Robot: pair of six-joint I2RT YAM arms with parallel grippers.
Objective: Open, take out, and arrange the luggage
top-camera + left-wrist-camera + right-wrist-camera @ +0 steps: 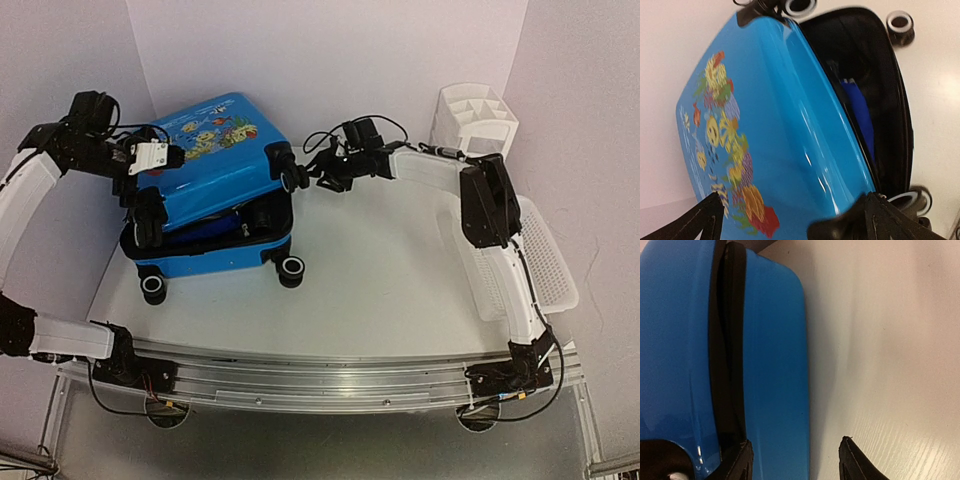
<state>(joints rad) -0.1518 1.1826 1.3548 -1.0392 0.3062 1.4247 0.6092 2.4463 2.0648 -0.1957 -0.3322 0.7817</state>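
The luggage (215,160) is a bright blue hard-shell suitcase with a fish print on its lid. It lies at the back left of the table with the lid raised part way. Its black lining and a dark blue item (860,115) show in the gap. My left gripper (148,222) is open at the suitcase's left end, its fingers spread across the lid (770,125); the right finger (880,215) sits at the lid's rim. My right gripper (312,172) is open at the suitcase's right end by a wheel (293,177), and the lower shell (775,365) lies between its fingers.
A white compartmented organizer (472,118) stands at the back right corner. A white perforated basket (535,262) lies along the right edge behind the right arm. Walls close in the back and both sides. Two suitcase wheels (291,270) face the front.
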